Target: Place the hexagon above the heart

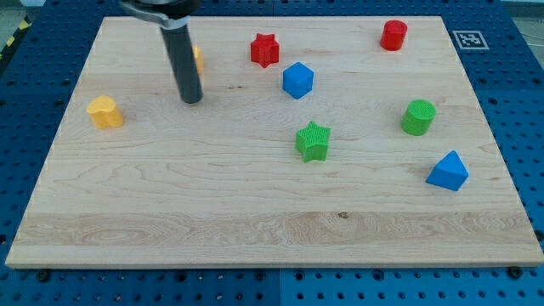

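Observation:
A yellow heart (104,111) lies near the board's left edge. A yellow block (198,58), mostly hidden behind my rod, sits near the view's top; its shape cannot be made out, though it may be the hexagon. My tip (191,99) rests on the board just below that yellow block and to the right of the heart, apart from the heart. The rod rises from the tip up to the view's top edge.
A red star (265,49) and a blue cube (297,80) lie right of my tip. A green star (313,140) is near the middle. A red cylinder (393,35), a green cylinder (418,116) and a blue triangle (448,171) lie at the right.

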`<action>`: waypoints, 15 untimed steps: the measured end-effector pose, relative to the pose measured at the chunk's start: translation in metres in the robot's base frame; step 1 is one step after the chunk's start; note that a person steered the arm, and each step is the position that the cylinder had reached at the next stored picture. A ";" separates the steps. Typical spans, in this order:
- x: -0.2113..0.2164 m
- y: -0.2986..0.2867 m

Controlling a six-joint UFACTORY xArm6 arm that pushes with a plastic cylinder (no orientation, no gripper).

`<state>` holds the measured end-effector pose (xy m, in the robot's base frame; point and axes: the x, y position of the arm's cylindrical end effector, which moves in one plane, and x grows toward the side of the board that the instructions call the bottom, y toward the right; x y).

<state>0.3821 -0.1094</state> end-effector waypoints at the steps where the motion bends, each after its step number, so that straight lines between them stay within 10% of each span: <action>1: -0.003 0.032; 5: -0.096 -0.015; 15: -0.079 -0.011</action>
<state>0.3031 -0.1209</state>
